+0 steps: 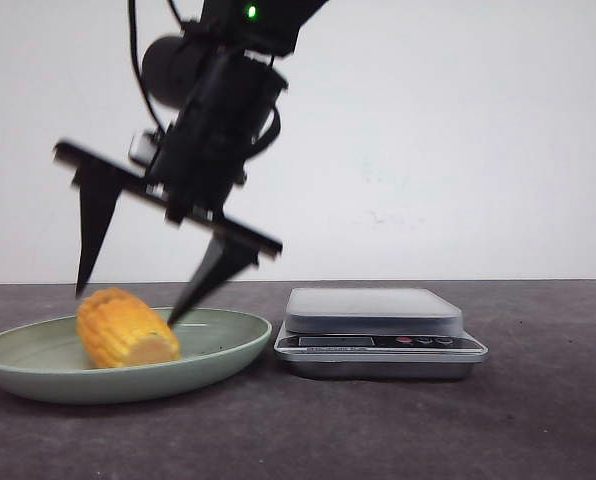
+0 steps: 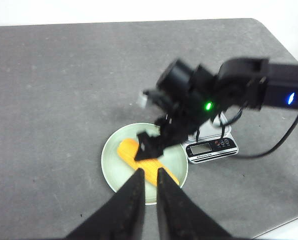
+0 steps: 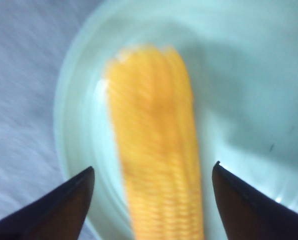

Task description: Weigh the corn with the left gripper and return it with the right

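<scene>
The corn (image 1: 126, 328), a short yellow-orange cob, lies on its side in a pale green plate (image 1: 38, 375) at the left of the table. My right gripper (image 1: 127, 307) hangs open just over it, one fingertip on each side, neither touching. The right wrist view shows the corn (image 3: 151, 125) lying lengthwise between the spread fingers (image 3: 69, 200). My left gripper (image 2: 149, 171) is out of the front view. It is high above the table with its fingers close together and nothing between them, looking down on the corn (image 2: 127, 150), the plate (image 2: 114, 165) and the right arm (image 2: 189, 100).
A silver kitchen scale (image 1: 378, 330) with a bare platform stands just right of the plate on the dark grey table. It also shows in the left wrist view as the scale (image 2: 211, 148), beside the plate. A black cable (image 2: 284, 135) trails from the right arm.
</scene>
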You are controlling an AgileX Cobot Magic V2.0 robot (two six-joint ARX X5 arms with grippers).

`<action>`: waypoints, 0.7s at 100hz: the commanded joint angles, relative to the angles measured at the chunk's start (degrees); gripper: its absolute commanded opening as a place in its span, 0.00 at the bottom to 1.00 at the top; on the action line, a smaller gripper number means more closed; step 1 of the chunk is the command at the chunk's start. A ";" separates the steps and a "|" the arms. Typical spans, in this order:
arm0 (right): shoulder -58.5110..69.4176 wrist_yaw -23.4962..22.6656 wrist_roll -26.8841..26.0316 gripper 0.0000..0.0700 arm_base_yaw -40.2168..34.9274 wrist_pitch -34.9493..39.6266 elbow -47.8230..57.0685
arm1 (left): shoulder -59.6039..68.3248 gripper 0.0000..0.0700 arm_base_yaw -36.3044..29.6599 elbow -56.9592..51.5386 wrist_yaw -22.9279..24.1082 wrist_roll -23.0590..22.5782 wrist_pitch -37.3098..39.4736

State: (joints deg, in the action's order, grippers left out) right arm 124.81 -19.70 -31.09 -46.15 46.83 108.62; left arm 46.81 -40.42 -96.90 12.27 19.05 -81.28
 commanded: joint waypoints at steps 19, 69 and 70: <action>-6.56 7.21 19.04 0.02 2.45 10.14 20.94 | 0.20 0.00 -0.57 -0.98 0.35 0.02 -1.49; -30.53 29.24 27.61 0.02 -1.36 5.88 24.83 | -0.13 0.00 -0.57 -0.85 0.85 0.04 -1.57; -30.86 29.24 27.65 0.02 -1.36 5.79 24.83 | -0.15 0.00 -0.57 -0.85 0.83 0.04 -1.57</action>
State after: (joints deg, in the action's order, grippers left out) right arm 95.31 9.15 -4.84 -46.76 53.54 132.18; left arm 46.57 -40.42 -96.90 12.99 19.07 -81.30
